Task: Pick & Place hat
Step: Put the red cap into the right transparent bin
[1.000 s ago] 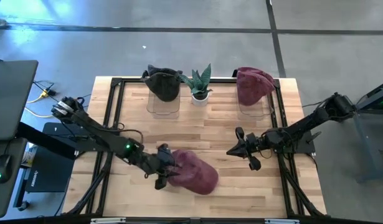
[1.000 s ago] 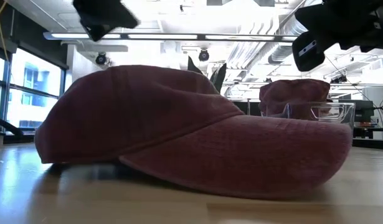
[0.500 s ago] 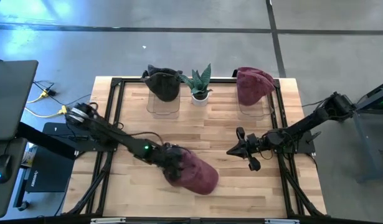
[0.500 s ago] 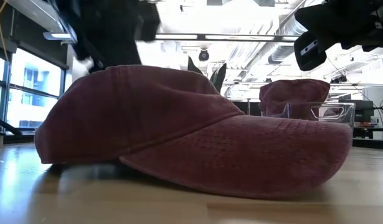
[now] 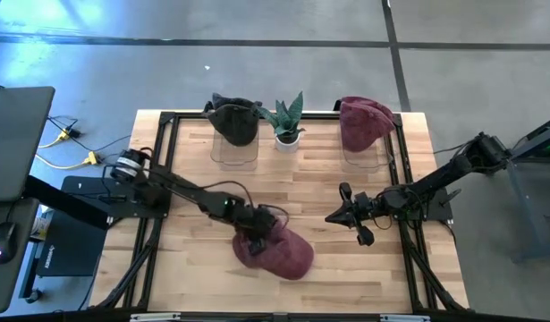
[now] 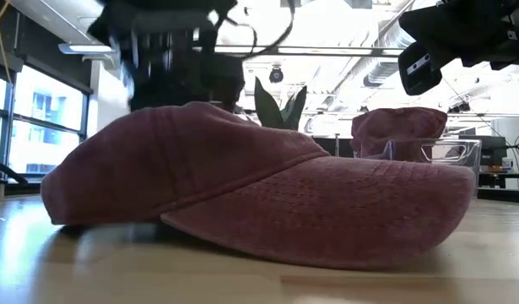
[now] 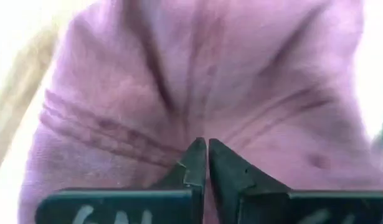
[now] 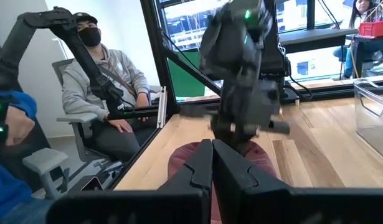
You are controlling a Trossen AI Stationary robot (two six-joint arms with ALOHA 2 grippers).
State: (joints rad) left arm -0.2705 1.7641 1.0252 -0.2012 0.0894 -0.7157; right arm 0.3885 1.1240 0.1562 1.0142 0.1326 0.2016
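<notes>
The hat (image 5: 276, 250) is seen lying flat on the table (image 5: 319, 188), low in the centre of the high view, its brim filling the foreground of the low view. The left gripper (image 5: 257, 225) is set on its crown; in the left wrist view its fingers (image 7: 194, 163) are pressed together against the cloth, apparently with no fold between them. A lift begun like this is likely to come up empty or only drag the soft crown. The right gripper (image 5: 342, 213), its jaws also pressed together, is parked at centre right, well apart.
</notes>
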